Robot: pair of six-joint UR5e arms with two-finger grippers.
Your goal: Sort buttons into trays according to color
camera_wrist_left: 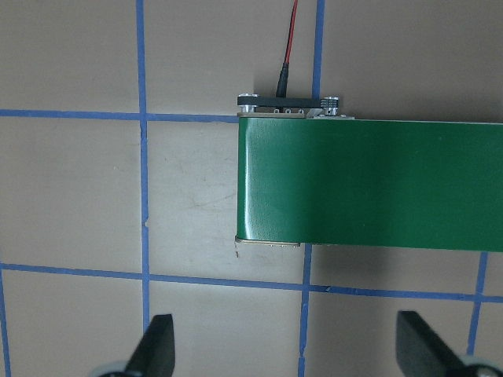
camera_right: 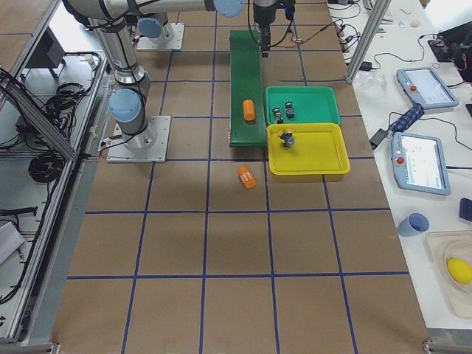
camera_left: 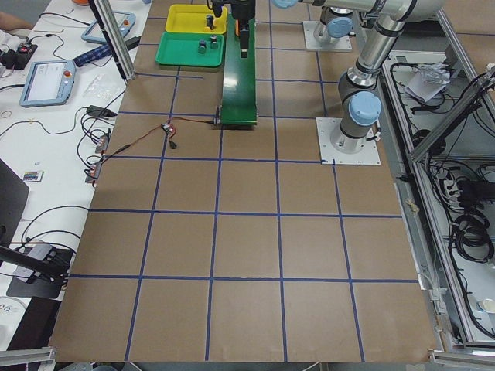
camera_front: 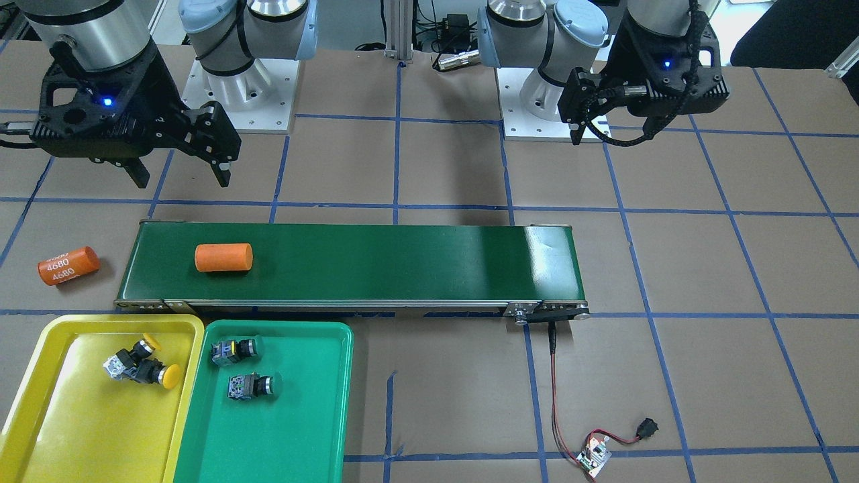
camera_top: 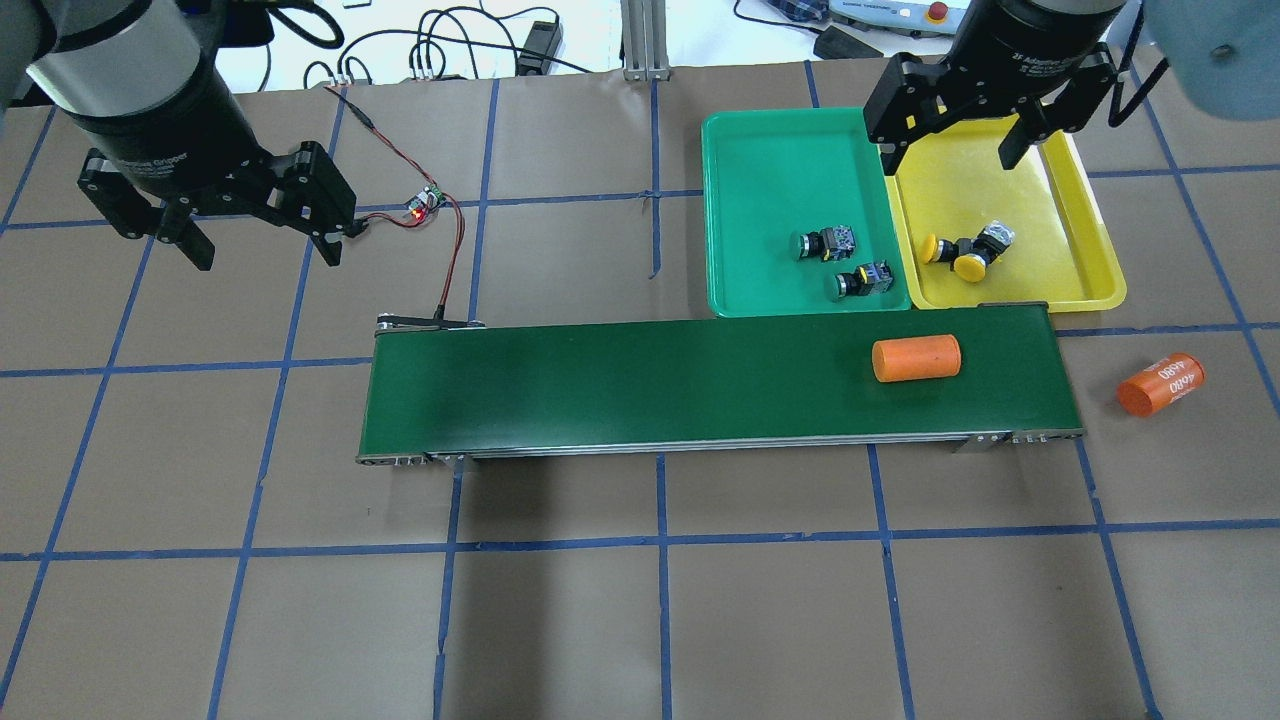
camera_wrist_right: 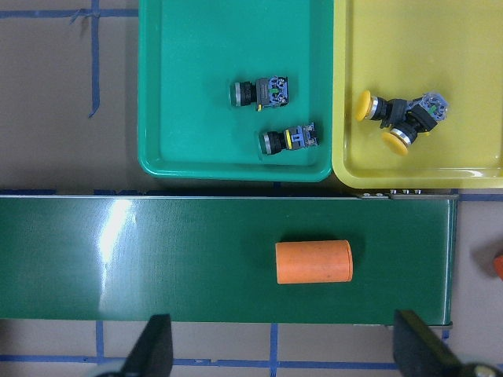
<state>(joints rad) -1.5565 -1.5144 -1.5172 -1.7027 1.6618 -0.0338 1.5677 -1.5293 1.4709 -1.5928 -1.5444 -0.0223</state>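
Two yellow buttons (camera_wrist_right: 399, 119) in yellow tray (camera_wrist_right: 471, 47); two green buttons (camera_wrist_right: 263, 92) in green tray (camera_wrist_right: 181, 78).
Left gripper (camera_top: 266, 258) and right gripper (camera_top: 950, 162): fingers spread apart, holding nothing.

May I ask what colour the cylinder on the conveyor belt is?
Orange; the cylinder shows best in the right wrist-mounted view.

Long dark green conveyor belt (camera_top: 640, 385) on a table (camera_top: 780, 630) papered brown with a blue tape grid (camera_top: 662, 600); a plain orange cylinder (camera_top: 916, 358) lies on its side on the belt near one end. A second orange cylinder (camera_top: 1160, 384), printed 4680, lies on the table beyond that end. A red-and-black wire (camera_top: 458, 250) joins the other end to a small circuit board (camera_top: 428, 200)
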